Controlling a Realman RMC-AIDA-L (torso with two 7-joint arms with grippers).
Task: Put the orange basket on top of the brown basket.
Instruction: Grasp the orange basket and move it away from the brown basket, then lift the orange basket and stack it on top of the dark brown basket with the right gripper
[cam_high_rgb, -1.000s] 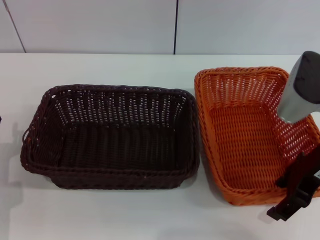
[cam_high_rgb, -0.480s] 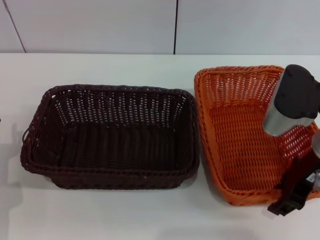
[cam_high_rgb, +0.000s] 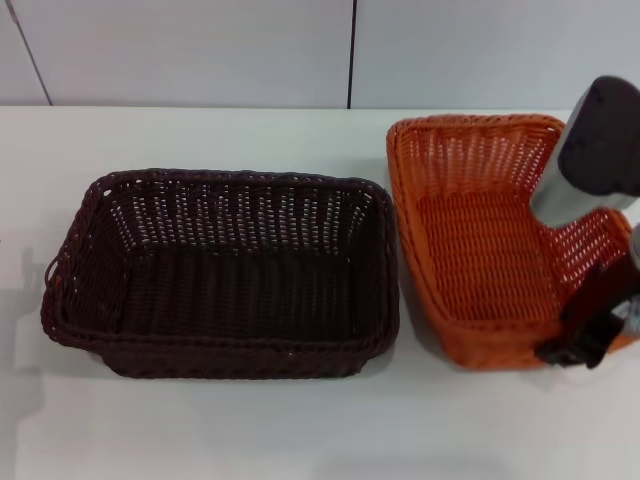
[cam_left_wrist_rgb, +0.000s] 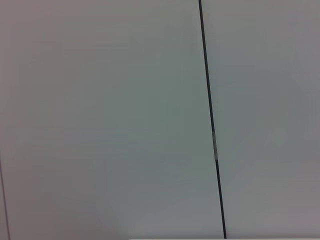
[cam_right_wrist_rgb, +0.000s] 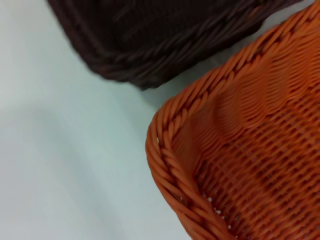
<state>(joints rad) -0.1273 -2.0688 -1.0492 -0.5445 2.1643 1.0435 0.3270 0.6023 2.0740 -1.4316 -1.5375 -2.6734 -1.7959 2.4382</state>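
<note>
The orange basket (cam_high_rgb: 480, 250) is at the right of the white table. My right gripper (cam_high_rgb: 588, 338) is closing on the basket's rim at its near right corner. The brown basket (cam_high_rgb: 230, 290) sits flat on the table to the left of it, a narrow gap between them. The right wrist view shows the orange basket's braided rim (cam_right_wrist_rgb: 170, 165) close up and a corner of the brown basket (cam_right_wrist_rgb: 165, 35) beyond it. My left gripper is out of view; its wrist view shows only a wall.
The white table (cam_high_rgb: 200, 430) runs in front of both baskets and behind them up to a grey panelled wall (cam_high_rgb: 200, 50). The right arm's grey forearm (cam_high_rgb: 590, 160) hangs over the orange basket's right side.
The right gripper has started closing at the orange basket's near right corner. The basket has slid back a little on the table. The brown basket has not moved.
</note>
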